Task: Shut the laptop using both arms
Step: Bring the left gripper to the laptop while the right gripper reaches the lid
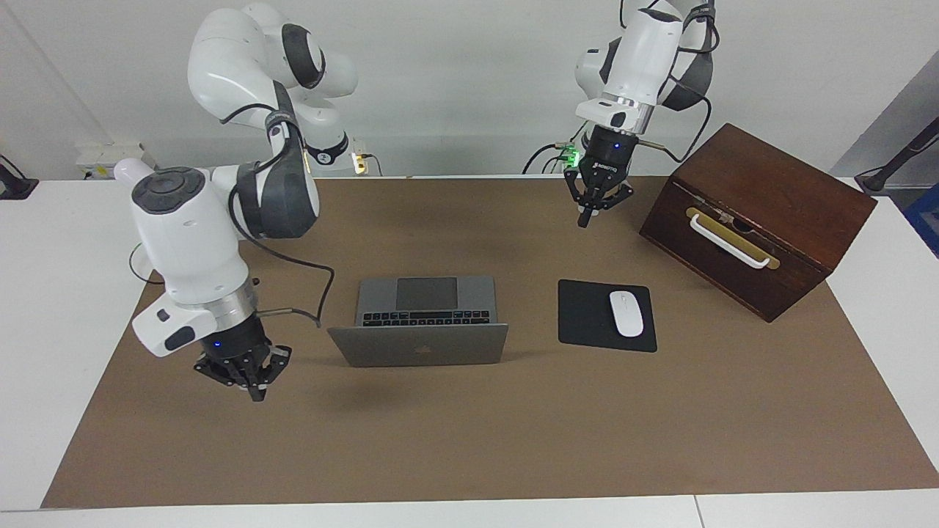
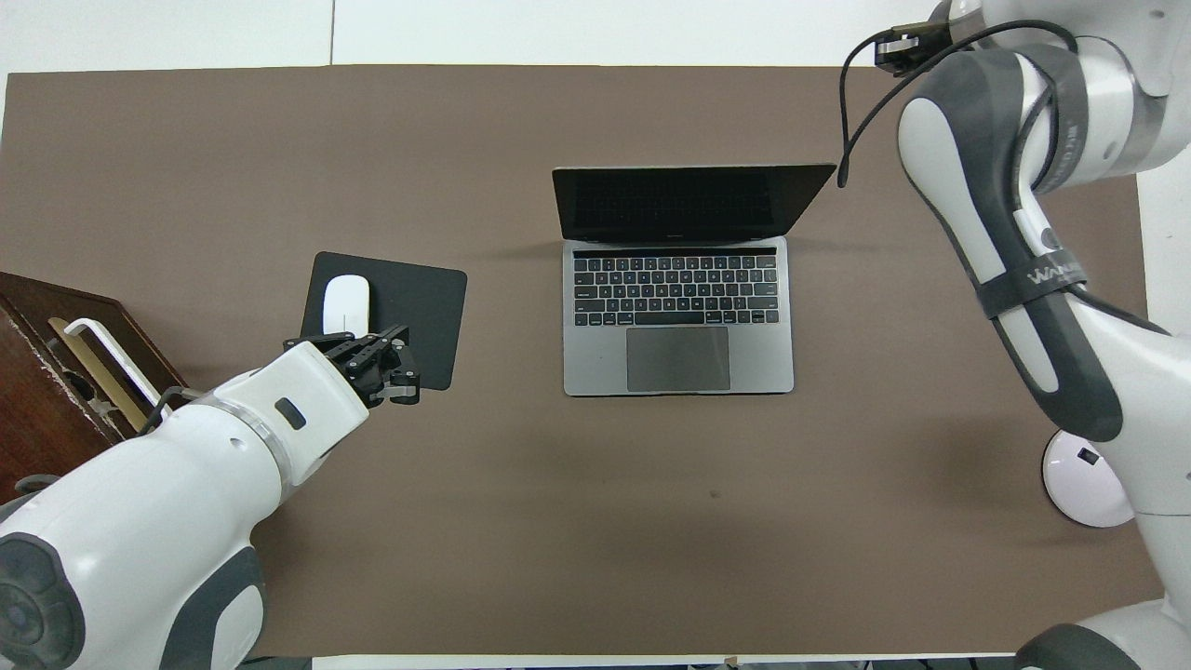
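Silver laptop (image 1: pixel 419 323) stands open mid-counter (image 1: pixel 513 440), beside the mouse pad (image 1: pixel 587 312). Both end effectors are closed and empty: the right end effector (image 1: pixel 256 392) hovers beside the lid, the left end effector (image 1: pixel 587 217) near the mouse pad. Best to bring both fingertips onto the lid's top edge, then press it down evenly and slowly.

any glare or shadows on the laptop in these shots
Facing view: the open silver-grey aluminium laptop shows no glare, and a soft shadow lies on the brown mat below its lid. Overhead view: its dark screen faintly mirrors the black keyboard.
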Robot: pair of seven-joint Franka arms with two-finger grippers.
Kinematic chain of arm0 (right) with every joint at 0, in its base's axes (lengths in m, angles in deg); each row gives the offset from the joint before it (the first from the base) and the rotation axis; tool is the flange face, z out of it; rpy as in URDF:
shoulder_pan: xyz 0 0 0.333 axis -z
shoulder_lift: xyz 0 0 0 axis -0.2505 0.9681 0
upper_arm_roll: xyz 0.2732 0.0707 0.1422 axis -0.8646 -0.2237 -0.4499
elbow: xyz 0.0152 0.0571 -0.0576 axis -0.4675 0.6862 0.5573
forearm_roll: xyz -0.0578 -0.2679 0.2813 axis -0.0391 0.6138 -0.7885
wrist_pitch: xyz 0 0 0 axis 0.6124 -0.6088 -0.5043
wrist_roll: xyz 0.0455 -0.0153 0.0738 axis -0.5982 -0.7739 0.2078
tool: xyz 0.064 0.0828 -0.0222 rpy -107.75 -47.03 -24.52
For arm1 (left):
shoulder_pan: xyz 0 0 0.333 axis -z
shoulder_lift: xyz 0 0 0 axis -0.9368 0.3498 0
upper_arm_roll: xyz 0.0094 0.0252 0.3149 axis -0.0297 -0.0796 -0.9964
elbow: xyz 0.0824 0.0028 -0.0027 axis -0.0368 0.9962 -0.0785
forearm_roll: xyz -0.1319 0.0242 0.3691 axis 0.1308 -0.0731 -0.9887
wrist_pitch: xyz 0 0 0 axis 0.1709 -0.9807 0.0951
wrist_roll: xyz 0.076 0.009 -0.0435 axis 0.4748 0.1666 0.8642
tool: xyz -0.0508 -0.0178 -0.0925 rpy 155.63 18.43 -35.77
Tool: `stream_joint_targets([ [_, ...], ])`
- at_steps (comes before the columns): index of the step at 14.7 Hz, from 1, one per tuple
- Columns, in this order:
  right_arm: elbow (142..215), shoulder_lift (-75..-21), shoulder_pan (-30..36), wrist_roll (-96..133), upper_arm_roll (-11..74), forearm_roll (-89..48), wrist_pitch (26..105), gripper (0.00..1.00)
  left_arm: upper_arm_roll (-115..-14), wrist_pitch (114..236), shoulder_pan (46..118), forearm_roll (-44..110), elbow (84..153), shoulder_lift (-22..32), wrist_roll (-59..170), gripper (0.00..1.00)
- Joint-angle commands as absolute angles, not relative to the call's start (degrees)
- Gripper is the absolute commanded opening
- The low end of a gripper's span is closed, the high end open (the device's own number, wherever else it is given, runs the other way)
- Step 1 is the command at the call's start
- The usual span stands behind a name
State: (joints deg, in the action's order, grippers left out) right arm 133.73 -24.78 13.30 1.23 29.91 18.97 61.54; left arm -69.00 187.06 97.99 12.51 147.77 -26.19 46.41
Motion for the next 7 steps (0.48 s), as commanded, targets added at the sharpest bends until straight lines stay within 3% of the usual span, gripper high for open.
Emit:
stream_joint_targets([
  [1, 131.88, -23.63, 10.65, -3.24, 30.0, 20.19, 60.23, 0.0, -69.68, 192.25, 100.81, 13.16, 151.16, -26.59, 46.61, 0.0],
  [7, 132.23, -24.15, 7.31, -6.76, 29.91, 20.1, 57.41, 0.0, -69.59, 202.01, 105.11, 13.16, 152.13, -19.92, 46.34, 0.0],
])
